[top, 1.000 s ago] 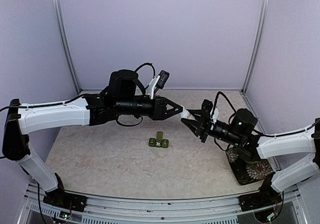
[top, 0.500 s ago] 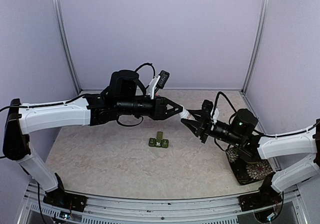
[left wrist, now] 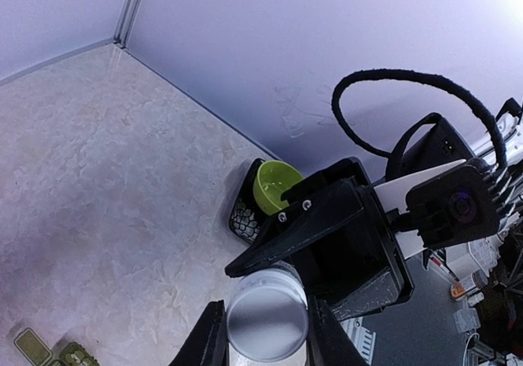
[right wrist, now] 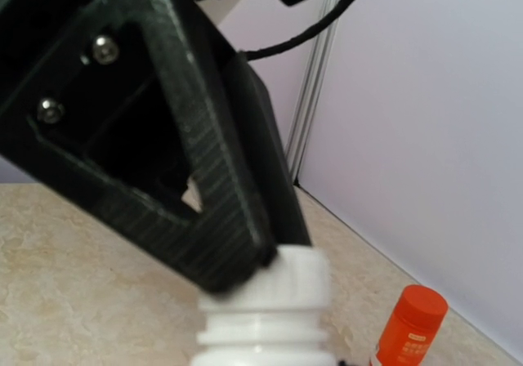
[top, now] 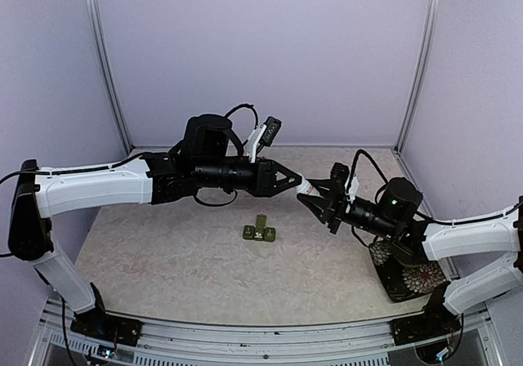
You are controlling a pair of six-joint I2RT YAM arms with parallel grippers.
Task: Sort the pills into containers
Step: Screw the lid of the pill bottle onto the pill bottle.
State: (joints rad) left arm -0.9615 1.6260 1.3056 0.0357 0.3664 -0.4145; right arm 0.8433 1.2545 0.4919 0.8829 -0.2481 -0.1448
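Observation:
A white pill bottle (top: 304, 186) hangs in mid-air between my two grippers. My left gripper (top: 292, 181) is shut on its white cap (left wrist: 266, 317), with one finger on each side. My right gripper (top: 314, 198) is shut on the bottle's body (right wrist: 263, 333) from the other end; its own fingers are out of frame in the right wrist view. The dark green pill box (top: 259, 232) lies on the table below and left of the bottle, with one lid standing open. Its corner shows in the left wrist view (left wrist: 34, 346).
A dark patterned tray (top: 404, 278) sits at the right under my right arm, holding a lime-green bowl (left wrist: 275, 184). A red-orange bottle (right wrist: 409, 323) stands near the back wall. Walls and corner posts enclose the table.
My left arm and wrist have shifted slightly to the right. Both grippers still hold the white bottle between them at the same spot.

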